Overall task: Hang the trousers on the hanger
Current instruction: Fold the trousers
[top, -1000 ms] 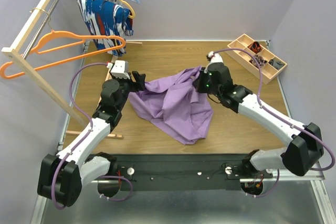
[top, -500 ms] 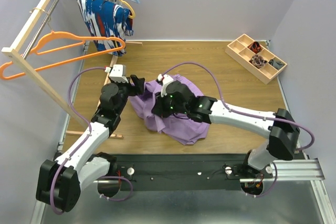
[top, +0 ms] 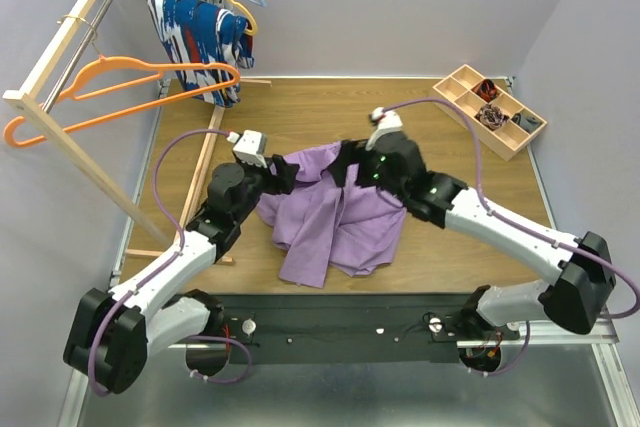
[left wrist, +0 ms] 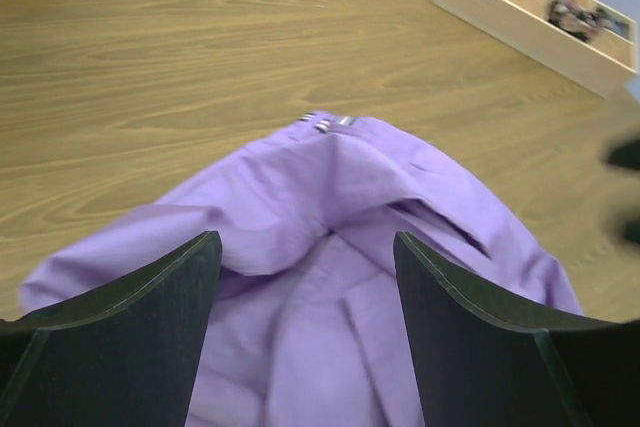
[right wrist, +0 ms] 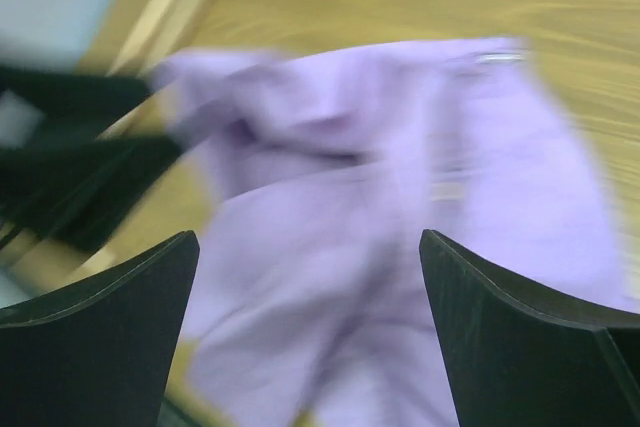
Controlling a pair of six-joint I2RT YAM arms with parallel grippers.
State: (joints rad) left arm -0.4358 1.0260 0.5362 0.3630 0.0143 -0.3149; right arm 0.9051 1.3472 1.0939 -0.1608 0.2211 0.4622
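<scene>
Hovering with jaws spread wide, the left gripper (left wrist: 305, 239) frames the lilac heap and pinches nothing. The striped waistband (left wrist: 325, 124) sits at the far crest. Same story for the right gripper (right wrist: 308, 237): jaws parted, blurred purple cloth beyond, nothing clamped. Whether any fingertip touches fabric cannot be told.

Both grippers sit at the upper edge of the trousers (top: 335, 212), the left at the heap's upper-left corner, the right near it at top centre. The trousers lie crumpled mid-table, long axis running from the grippers down toward the lower edge of the frame, one fold trailing lower left.

Now the key line: the hanger (top: 160, 69) hangs on the wooden rack (top: 65, 35) in the upper left of the frame, well apart from the cloth. The left arm looks the nearer. Bare table (top: 300, 107) opens between heap and rack, though the patterned garment (top: 195, 37) crowds that corner. The tray (top: 488, 107) sits far off, upper right. By the look of it, a waistband grip comes first.
</scene>
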